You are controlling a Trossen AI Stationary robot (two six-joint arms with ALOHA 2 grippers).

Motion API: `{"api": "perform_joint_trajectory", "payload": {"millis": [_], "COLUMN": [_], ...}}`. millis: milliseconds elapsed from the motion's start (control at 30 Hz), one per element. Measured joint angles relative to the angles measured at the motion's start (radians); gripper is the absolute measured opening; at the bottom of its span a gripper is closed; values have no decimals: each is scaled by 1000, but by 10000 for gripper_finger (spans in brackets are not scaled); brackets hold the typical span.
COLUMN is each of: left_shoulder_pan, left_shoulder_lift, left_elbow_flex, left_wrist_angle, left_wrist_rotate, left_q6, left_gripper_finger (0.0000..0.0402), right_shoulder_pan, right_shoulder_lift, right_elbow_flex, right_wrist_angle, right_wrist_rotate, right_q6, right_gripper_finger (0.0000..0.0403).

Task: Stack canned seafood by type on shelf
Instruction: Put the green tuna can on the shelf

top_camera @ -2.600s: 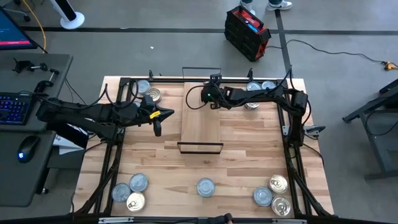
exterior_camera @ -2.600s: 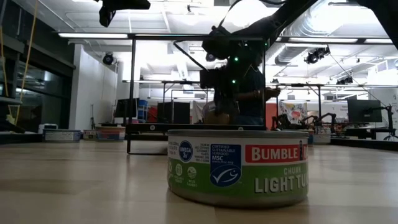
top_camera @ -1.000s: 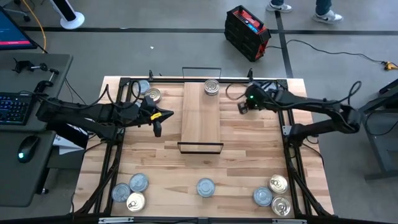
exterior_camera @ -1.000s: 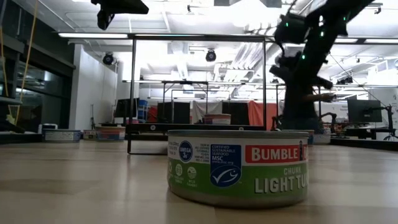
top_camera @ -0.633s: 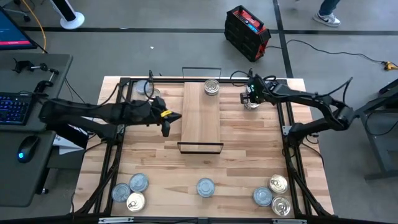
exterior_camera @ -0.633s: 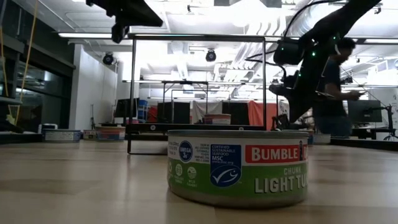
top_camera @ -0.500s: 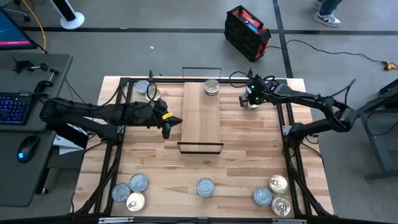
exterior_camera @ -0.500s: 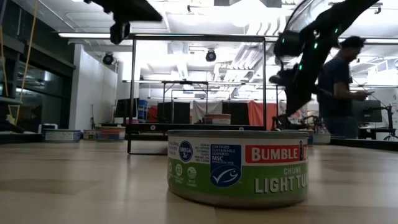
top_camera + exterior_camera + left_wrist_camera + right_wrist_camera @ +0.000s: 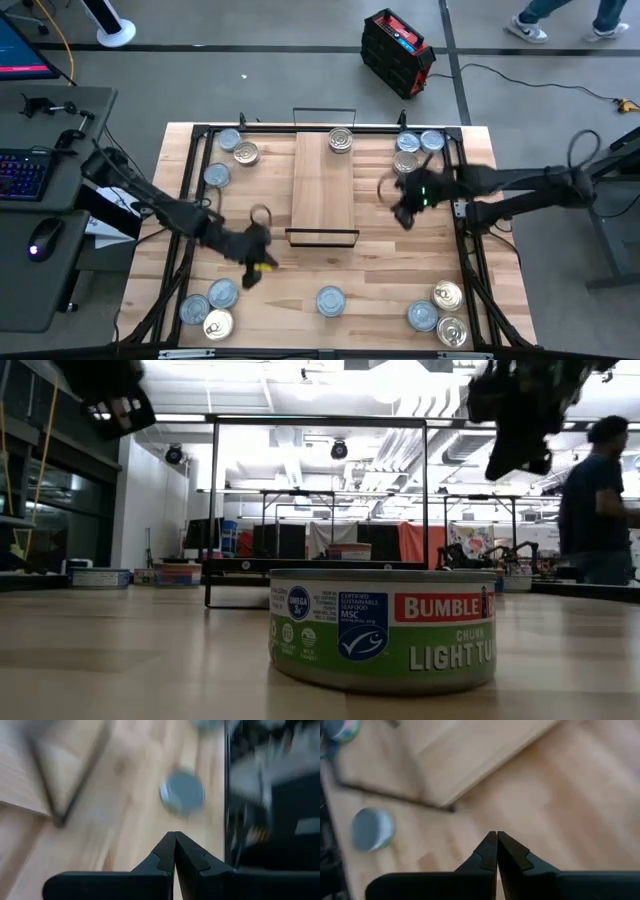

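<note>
Both arms are swinging lower in frame: left gripper (image 9: 252, 262) pinched empty lower left, right gripper (image 9: 401, 212) pinched empty beside the shelf (image 9: 324, 190).

A light-wood tabletop (image 9: 380, 260) is seen carrying the shelf (image 9: 323, 190) at its middle. On the shelf's far end one silver-lidded tin (image 9: 341, 140) is set. Left of the shelf three tins (image 9: 230, 155) are grouped, right of it three more (image 9: 414, 150); seven tins (image 9: 330, 301) are spread along the near edge
</note>
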State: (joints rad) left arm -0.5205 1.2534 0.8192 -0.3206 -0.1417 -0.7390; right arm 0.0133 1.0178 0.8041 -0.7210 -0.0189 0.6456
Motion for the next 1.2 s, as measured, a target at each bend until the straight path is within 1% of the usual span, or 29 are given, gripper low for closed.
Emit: {"api": "perform_joint_trajectory", "payload": {"millis": [67, 167, 267, 367, 500, 600, 667, 733, 800, 933, 1033, 1200], "left_shoulder_pan": [-28, -58, -75, -85, -88, -85, -79, -71, -61, -48, -41, -29], "left_shoulder_lift": [46, 99, 139, 189, 285, 365, 415, 462, 508, 591, 642, 702], "left_elbow_flex": [0, 0, 0, 0, 0, 1, 15, 34, 62, 126, 170, 226], "left_wrist_angle": [11, 27, 68, 186, 408, 544, 589, 618, 655, 663, 652, 658], "left_wrist_rotate": [25, 28, 6, -25, -25, -44, -77, -99, -100, -67, -49, -40], "left_q6": [81, 198, 306, 426, 578, 603, 599, 584, 583, 602, 598, 575], "left_gripper_finger": [0, 0, 0, 0, 0, 0, 0, 0, 0, 0, 0, 0], "right_shoulder_pan": [131, 299, 419, 492, 533, 541, 540, 540, 540, 540, 547, 553], "right_shoulder_lift": [37, 124, 240, 379, 551, 657, 721, 779, 830, 898, 915, 914], "right_elbow_flex": [-1, -1, 1, 45, 158, 256, 321, 380, 431, 504, 513, 480], "right_wrist_angle": [39, 132, 255, 293, 292, 292, 285, 257, 223, 120, 106, 159], "right_wrist_rotate": [62, 148, 175, 172, 144, 142, 142, 143, 141, 135, 123, 114], "right_q6": [113, 309, 443, 522, 513, 473, 430, 391, 355, 323, 296, 277], "right_gripper_finger": [0, 0, 0, 0, 0, 0, 0, 0, 0, 0, 0, 0]}}
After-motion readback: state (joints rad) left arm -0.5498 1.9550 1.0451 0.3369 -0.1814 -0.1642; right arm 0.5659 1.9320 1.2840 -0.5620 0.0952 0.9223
